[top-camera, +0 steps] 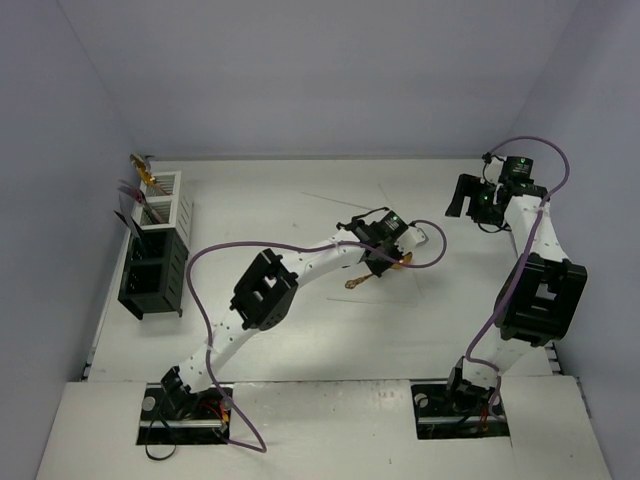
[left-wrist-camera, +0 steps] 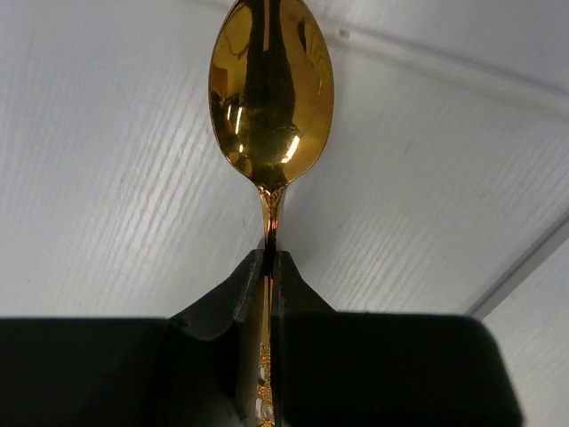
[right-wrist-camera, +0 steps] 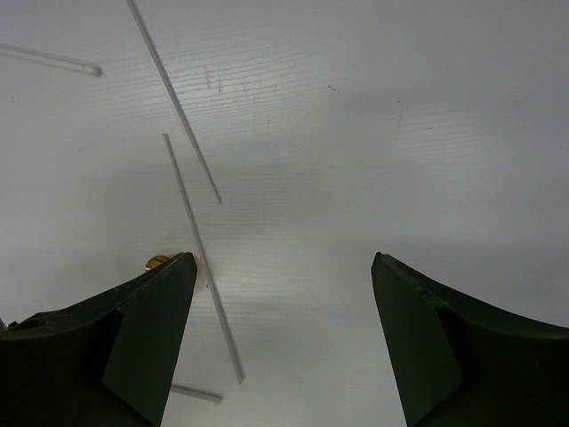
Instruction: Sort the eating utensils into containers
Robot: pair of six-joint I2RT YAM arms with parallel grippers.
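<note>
No text, label, brand, number or sign can be read in any view: none is made out on the spoon (left-wrist-camera: 271, 89), the bins (top-camera: 155, 270), the arms (top-camera: 535, 290) or the table (top-camera: 290, 195).
</note>
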